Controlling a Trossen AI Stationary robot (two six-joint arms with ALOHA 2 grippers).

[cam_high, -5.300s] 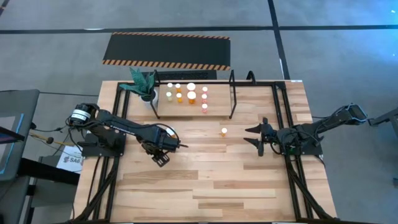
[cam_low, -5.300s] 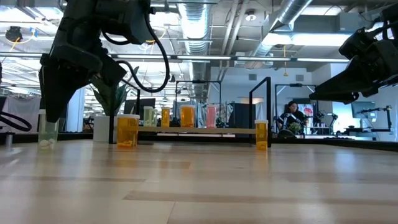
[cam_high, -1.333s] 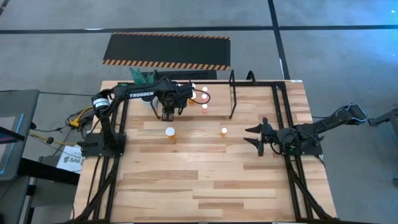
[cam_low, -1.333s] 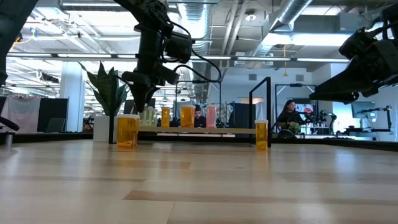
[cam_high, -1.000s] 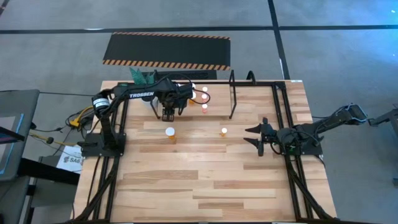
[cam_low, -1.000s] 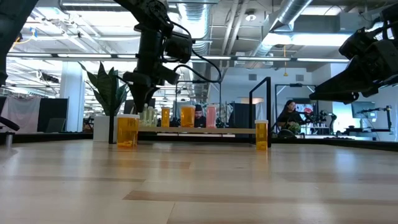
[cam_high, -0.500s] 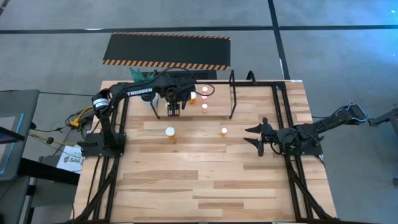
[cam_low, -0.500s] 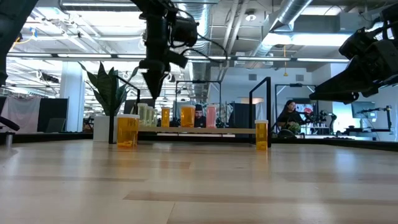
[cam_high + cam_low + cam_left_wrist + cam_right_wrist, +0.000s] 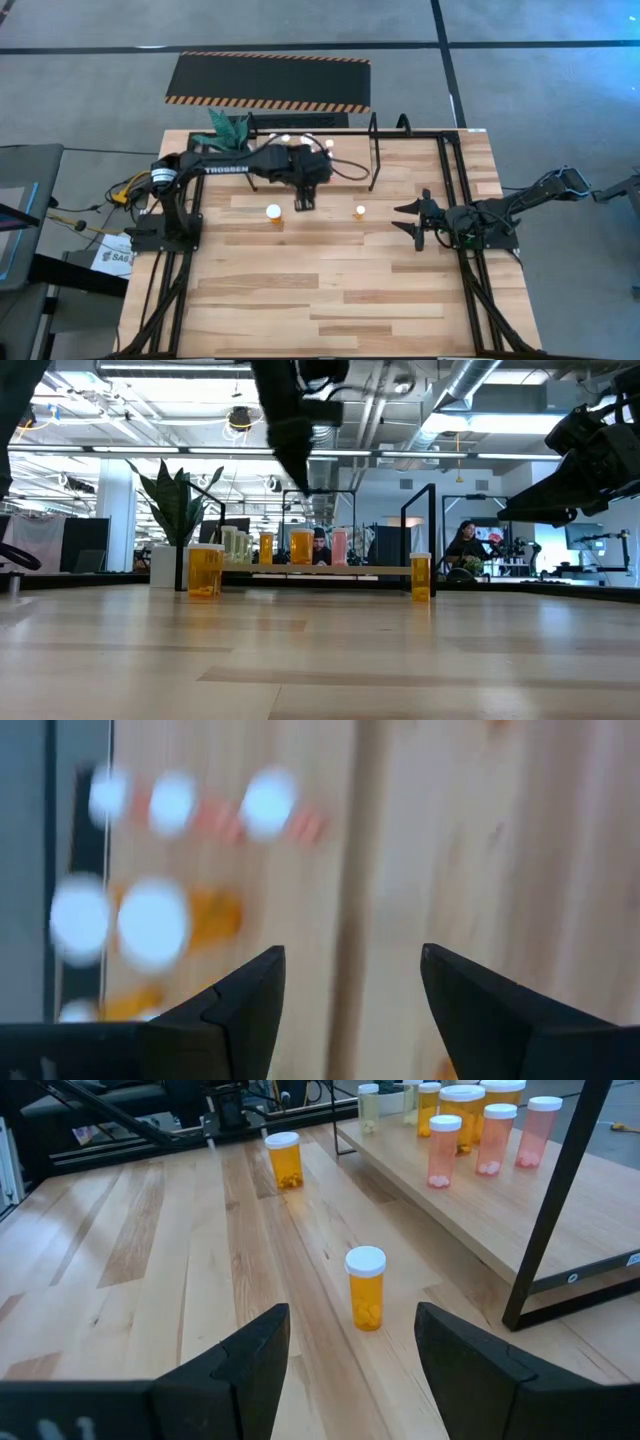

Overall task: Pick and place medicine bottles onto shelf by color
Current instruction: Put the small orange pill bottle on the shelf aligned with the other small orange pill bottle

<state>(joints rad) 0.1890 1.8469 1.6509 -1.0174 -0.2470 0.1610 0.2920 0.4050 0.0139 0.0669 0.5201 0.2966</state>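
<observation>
Two orange medicine bottles with white caps stand upright on the table in front of the shelf: a larger one [image 9: 273, 212] and a smaller one [image 9: 360, 212], which also shows in the right wrist view [image 9: 365, 1288]. The wooden shelf [image 9: 350, 155] holds several bottles, pale yellow at its left end, then orange, then pink [image 9: 445, 1150]. My left gripper [image 9: 303, 204] is open and empty, high above the table between the two loose bottles [image 9: 300, 478]. My right gripper [image 9: 416, 222] is open and empty, right of the smaller bottle.
A green plant in a white pot [image 9: 228, 132] stands at the shelf's left end. Black hoop uprights [image 9: 373, 150] frame the shelf ends. A black hazard-striped mat [image 9: 268, 80] lies on the floor beyond the table. The near half of the table [image 9: 320, 300] is bare wood.
My left gripper has risen from the pale yellow bottles at the shelf's left end, then swung toward the table's right and near edges, and now hangs over the table in front of the shelf. A pale yellow bottle has moved onto the shelf's left end; the other bottles have stayed in place.
</observation>
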